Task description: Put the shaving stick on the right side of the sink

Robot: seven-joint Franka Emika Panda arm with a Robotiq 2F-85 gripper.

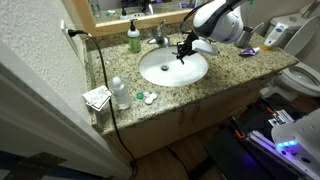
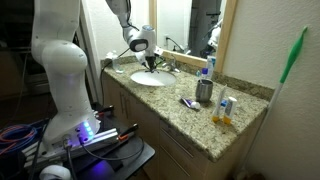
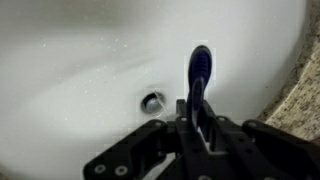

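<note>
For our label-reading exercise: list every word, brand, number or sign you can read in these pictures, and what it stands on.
None can be read.
Any print on the green soap bottle and the clear bottle is too small and blurred.
The shaving stick in the gripper shows no print.

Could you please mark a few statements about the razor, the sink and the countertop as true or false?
1. The gripper is shut on the shaving stick. True.
2. The shaving stick lies on the countertop. False: it is held above the sink, over its basin.
3. A green soap bottle stands on the countertop by the sink. True.
4. The metal cup stands inside the basin. False: the metal cup stands on the countertop, apart from the sink.
</note>
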